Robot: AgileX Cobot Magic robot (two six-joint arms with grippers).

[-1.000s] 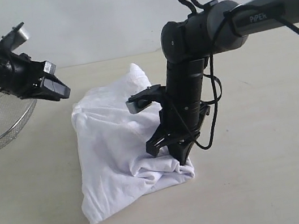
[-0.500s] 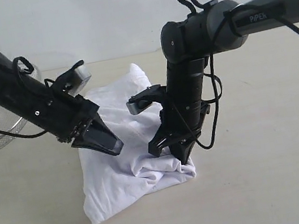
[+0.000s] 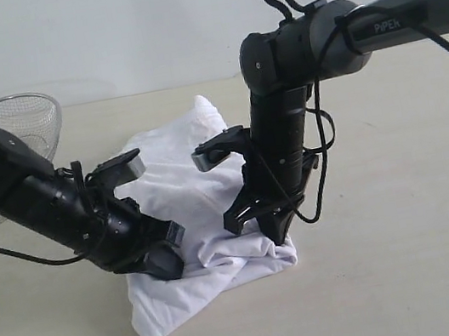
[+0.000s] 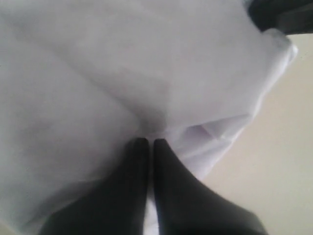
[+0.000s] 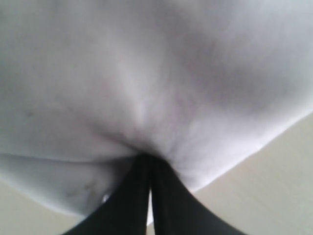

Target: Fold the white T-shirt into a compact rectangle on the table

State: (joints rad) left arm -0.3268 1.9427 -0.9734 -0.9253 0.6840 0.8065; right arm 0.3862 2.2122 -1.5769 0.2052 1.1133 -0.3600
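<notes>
Since the earlier frame, my left gripper (image 3: 165, 264) has descended from up near the basket to the near-left edge of the soft, crumpled white T-shirt (image 3: 185, 218), and its jaws have closed.

1. Garment: the white T-shirt lies in a loose heap at the middle of the wide, pale beige wood-grain table (image 3: 415, 274). It is not yet flattened or folded, and no lettering shows.
2. Left gripper: the black jaws are pressed together, with cloth puckering at their tips. I judge this a pinch on a fold.
3. Right gripper (image 3: 277, 232): it stands steeply on the near-right edge, jaws likewise clamped tight on gathered fabric.
4. Surroundings: a silver wire-mesh basket (image 3: 14, 121) stands far left, apart from the shirt.

Caution: I cannot tell how many layers each pinch holds.
- A thin bite may slip when I pull the arms apart.
- A bite through several layers would lift the heap as a bundle instead of spreading it.
- Uneven pulling would skew the shirt.
</notes>
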